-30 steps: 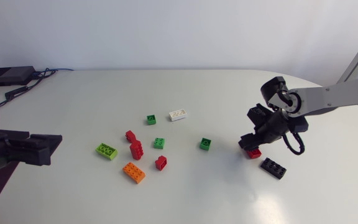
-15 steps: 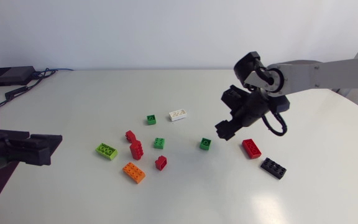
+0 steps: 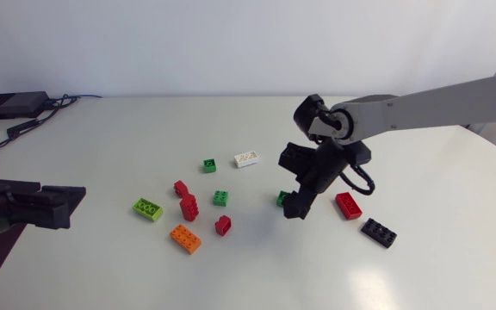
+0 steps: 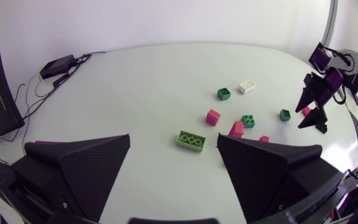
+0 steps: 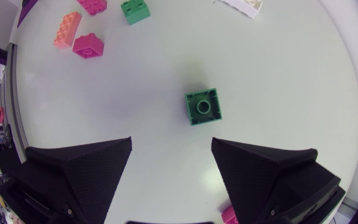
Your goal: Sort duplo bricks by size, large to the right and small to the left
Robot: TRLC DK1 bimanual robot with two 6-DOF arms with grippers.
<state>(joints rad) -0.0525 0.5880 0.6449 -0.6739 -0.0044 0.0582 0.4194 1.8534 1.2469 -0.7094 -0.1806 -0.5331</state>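
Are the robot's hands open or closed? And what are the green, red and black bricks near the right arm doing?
Left hand, open, empty.
Right hand, open, empty, the green brick just ahead of it.
Green brick, studs down on the table, not gripped.
Red brick, lying flat, free, next to the black one.
Black brick, lying flat, free.

Green brick (image 5: 203, 106): smooth, glossy plastic. R gripper (image 5: 171, 142) fingers (image 5: 79, 168): matt black w/ fine grainy texture. Table (image 3: 145, 129): smooth white, soft sheen.
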